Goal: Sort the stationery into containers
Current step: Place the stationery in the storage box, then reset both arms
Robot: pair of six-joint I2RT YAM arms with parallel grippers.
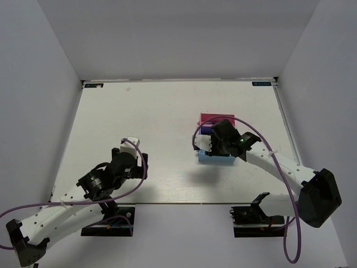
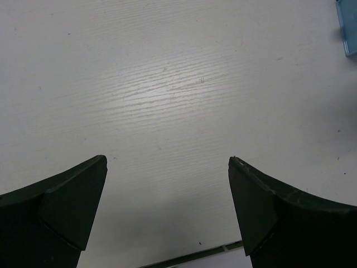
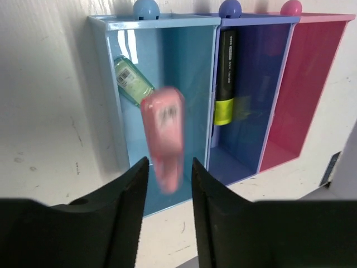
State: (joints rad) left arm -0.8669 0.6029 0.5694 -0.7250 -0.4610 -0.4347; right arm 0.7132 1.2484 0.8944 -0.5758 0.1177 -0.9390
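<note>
Between parted right jaws, pink clip [image 3: 163,137] blurs over light blue tray [image 3: 189,67]

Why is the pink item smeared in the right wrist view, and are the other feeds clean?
Right wrist: the pink clip is motion-blurred, while the light blue tray behind it is sharp, with glare streaks on its wall. Left wrist: crisp table grain, mild sheen mid-frame. Top external: evenly lit, soft shadows only.

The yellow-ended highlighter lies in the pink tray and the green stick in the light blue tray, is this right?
No. The right wrist view shows the highlighter in the dark blue tray; the green stick is in the light blue tray, as you said.
</note>
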